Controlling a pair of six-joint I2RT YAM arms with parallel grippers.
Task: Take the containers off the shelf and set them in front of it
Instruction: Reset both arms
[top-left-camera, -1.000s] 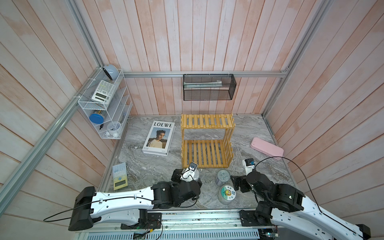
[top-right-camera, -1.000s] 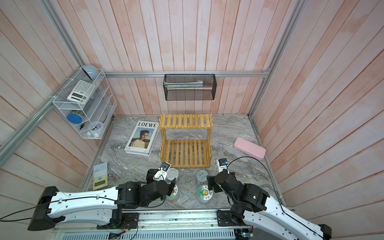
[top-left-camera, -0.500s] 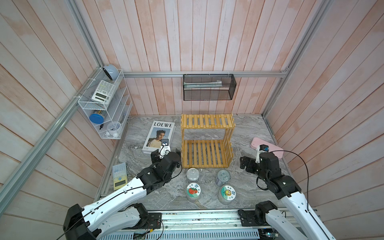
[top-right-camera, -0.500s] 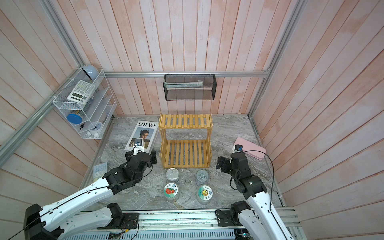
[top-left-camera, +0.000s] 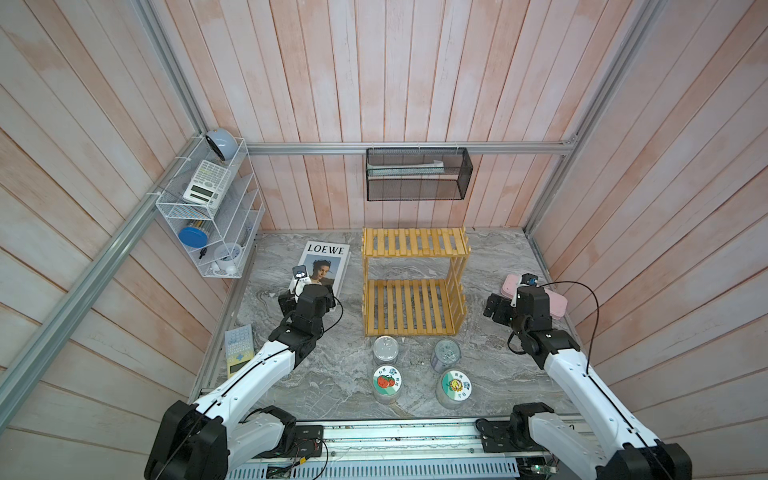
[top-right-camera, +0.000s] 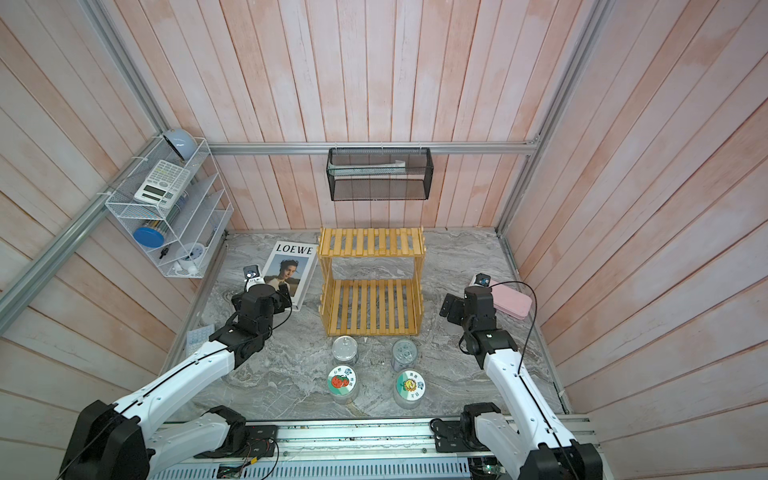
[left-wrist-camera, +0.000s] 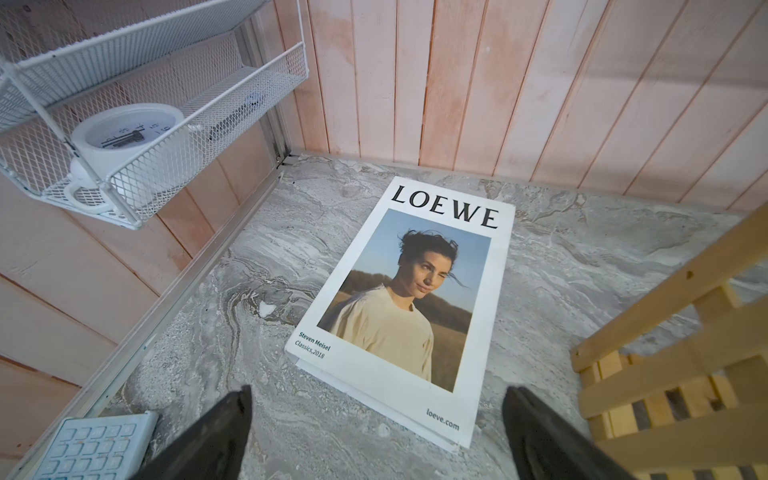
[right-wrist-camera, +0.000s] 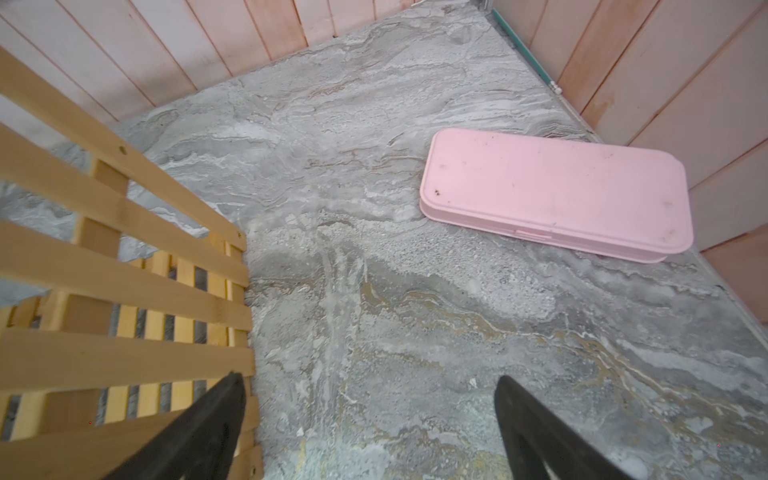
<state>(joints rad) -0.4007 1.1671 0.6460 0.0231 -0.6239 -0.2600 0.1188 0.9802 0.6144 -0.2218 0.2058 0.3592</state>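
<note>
In both top views, four containers (top-left-camera: 385, 349) stand in front of the shelf (top-left-camera: 415, 245). Left wrist view — left gripper (left-wrist-camera: 376, 392) wide open, empty, by a magazine (left-wrist-camera: 407, 307). Right wrist view — right gripper (right-wrist-camera: 370, 380) wide open, empty, beside the shelf.

Pink plank walls (top-left-camera: 374, 83) around my grey marbled bench (top-left-camera: 332, 374); white wire rack (top-left-camera: 183, 212) on side wall, black mesh basket (top-left-camera: 417, 189) on back wall.

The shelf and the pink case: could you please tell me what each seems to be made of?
Shelf: unpainted yellowish wood slats, matt, with grain and fastener holes visible. Pink case: probably moulded plastic, smooth and matt, with rounded corners, a seam, a small clasp and some dark specks.
</note>
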